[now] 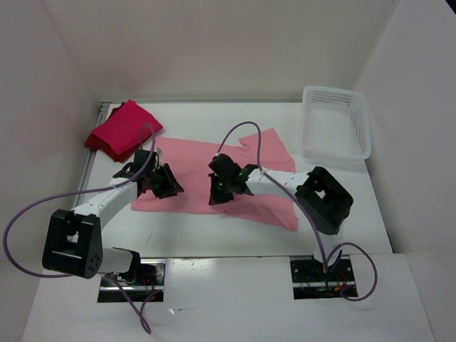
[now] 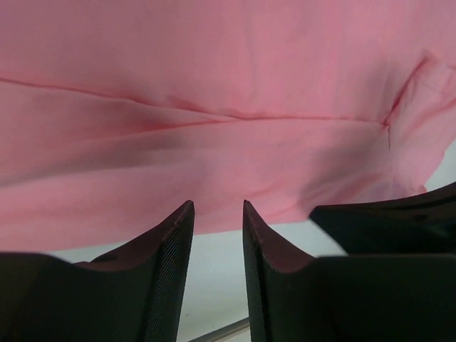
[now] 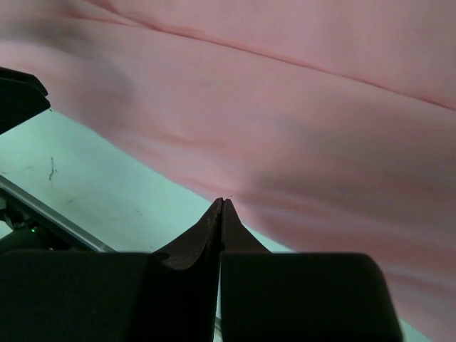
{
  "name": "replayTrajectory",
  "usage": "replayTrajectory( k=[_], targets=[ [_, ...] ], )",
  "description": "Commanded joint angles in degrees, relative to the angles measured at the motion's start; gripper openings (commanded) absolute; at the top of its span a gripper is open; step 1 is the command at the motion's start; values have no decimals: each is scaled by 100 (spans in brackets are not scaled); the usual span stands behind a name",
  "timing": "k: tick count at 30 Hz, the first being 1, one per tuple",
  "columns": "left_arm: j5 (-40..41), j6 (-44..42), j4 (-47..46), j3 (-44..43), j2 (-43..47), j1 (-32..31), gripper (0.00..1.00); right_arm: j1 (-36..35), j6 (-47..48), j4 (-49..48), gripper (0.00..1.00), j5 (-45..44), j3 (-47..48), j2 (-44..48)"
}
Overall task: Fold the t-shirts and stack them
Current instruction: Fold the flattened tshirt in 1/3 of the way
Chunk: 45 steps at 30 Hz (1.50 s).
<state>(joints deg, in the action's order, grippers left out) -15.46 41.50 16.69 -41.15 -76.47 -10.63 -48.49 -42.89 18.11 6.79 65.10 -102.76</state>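
A light salmon pink t-shirt (image 1: 214, 174) lies spread flat across the middle of the table and fills both wrist views (image 2: 228, 107) (image 3: 299, 128). My left gripper (image 1: 167, 184) (image 2: 217, 210) sits at its near left edge, open, with the shirt's edge and bare table visible between the fingers. My right gripper (image 1: 217, 194) (image 3: 222, 202) is shut, its tips pinched together right on the shirt's near hem. At the back left, a folded bright crimson-pink t-shirt (image 1: 127, 125) rests on a dark red t-shirt (image 1: 95, 142).
A white perforated basket (image 1: 336, 121) stands at the back right. White walls close in the table on three sides. A metal rail runs along the table's left edge (image 1: 91, 160). Purple cables loop over both arms.
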Motion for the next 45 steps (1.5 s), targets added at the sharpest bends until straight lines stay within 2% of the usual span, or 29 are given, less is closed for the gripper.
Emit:
replayTrajectory(
  k=[1,5,10,17,23,26,31,37,41,44,45],
  targets=[
    [254,-255,-16,-534,141,315,41,-274,-140,-474,0,-46,582,-446],
    [151,-370,36,-728,123,930,41,-433,-219,-730,0,-54,802,-929],
    [149,-423,89,-895,88,1151,44,-792,-149,-475,0,-168,1592,-1526],
    [202,-598,195,-1097,-26,1537,44,-917,17,-132,0,-292,2208,-1536],
    [106,-389,72,-1265,-140,2117,44,-987,18,-150,0,-81,3121,-2650],
    [43,-195,-43,-1264,-193,2171,44,-1040,18,-150,0,-81,3193,-2942],
    [236,-308,27,-1378,-193,2171,44,-1364,79,-150,0,-11,2535,-2645],
    [780,-589,194,-1379,-9,2171,44,-1944,140,-212,0,226,1086,-1634],
    [1080,-722,186,-1229,62,2171,44,-2103,141,34,1,104,908,-1186],
    [1299,-722,-60,-1229,-253,2171,44,-2016,369,314,9,-90,1416,-974],
    [1387,-722,-113,-1281,-577,2171,44,-1937,439,403,16,-90,1757,-922]
  ],
)
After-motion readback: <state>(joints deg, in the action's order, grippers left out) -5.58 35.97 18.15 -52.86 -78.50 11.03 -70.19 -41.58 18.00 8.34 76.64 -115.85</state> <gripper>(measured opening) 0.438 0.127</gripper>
